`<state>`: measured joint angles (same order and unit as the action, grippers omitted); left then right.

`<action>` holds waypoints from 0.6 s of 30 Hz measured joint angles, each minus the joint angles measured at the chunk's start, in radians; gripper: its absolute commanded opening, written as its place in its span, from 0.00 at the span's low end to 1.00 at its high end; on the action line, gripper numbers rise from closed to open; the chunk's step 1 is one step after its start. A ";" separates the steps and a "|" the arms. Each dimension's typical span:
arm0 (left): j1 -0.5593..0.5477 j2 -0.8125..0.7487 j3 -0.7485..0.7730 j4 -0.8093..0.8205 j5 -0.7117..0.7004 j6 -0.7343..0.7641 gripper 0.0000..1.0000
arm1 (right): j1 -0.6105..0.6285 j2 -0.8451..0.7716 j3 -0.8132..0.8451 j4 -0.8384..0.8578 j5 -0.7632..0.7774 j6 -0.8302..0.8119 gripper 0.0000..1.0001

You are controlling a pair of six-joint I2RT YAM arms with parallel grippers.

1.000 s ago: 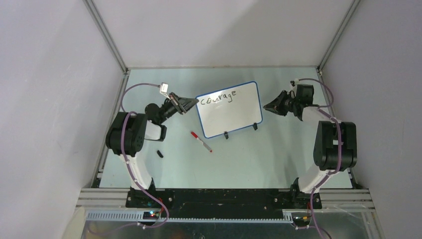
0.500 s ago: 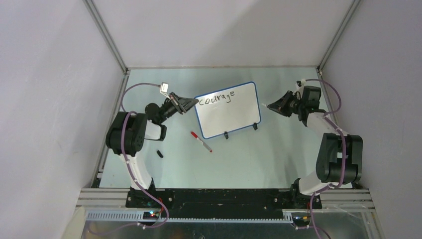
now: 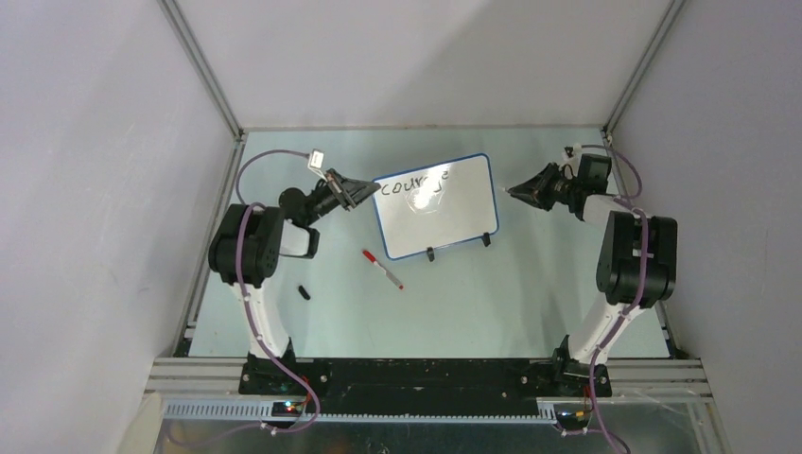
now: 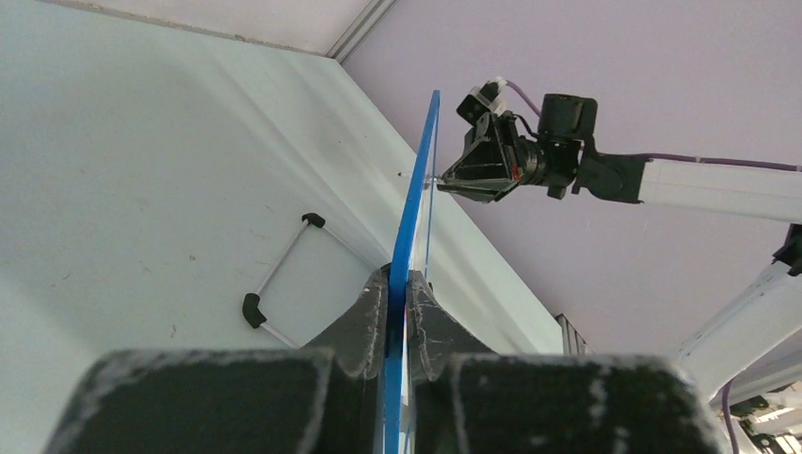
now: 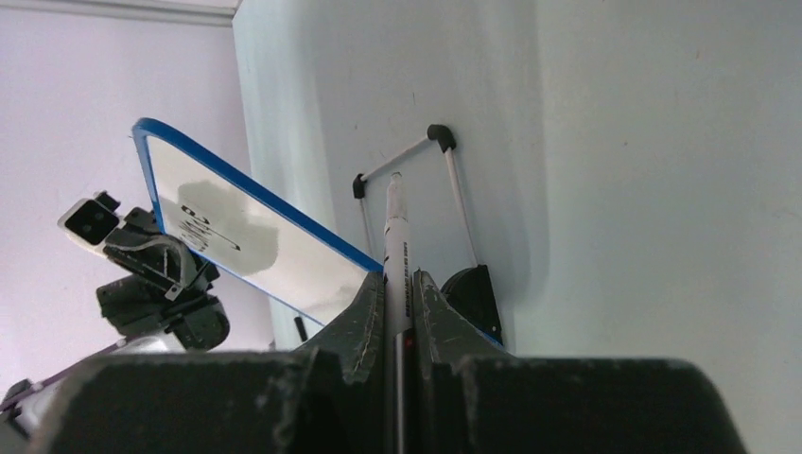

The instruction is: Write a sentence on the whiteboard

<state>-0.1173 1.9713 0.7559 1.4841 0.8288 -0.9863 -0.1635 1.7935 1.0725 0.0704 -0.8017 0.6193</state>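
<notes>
Tabletop [image 3: 530, 284] is pale, glossy green-white, boxed in by plain lilac-grey walls [image 3: 95, 189] with aluminium struts in the corners. The whiteboard [image 3: 444, 222] stands tilted at mid-table on its black feet. The left gripper [image 4: 397, 284] is clamped on its blue left rim, and the right gripper [image 5: 397, 284], just off its right edge, pinches a marker [image 5: 394, 236]. A red-tipped pen [image 3: 382, 269] and a small black cap [image 3: 304, 292] lie in front. Glare washes out part of the sentence [image 3: 416, 182] — only "cour" and a final "e" read clearly. Print on the marker's barrel is too small to read.
</notes>
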 measured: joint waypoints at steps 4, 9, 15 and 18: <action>0.000 0.012 0.019 -0.001 0.013 -0.008 0.03 | 0.000 0.041 0.000 0.014 -0.050 0.017 0.00; 0.000 0.013 0.021 0.000 0.018 -0.008 0.00 | 0.001 0.058 0.002 0.029 -0.126 0.035 0.00; -0.002 0.032 0.050 0.000 0.032 -0.010 0.00 | 0.001 0.058 0.001 0.021 -0.172 0.028 0.00; -0.004 0.034 0.051 0.000 0.039 -0.011 0.00 | 0.000 0.043 -0.013 0.016 -0.175 0.016 0.00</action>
<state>-0.1211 2.0048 0.8074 1.4841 0.8677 -0.9977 -0.1631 1.8362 1.0592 0.0868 -0.9768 0.6353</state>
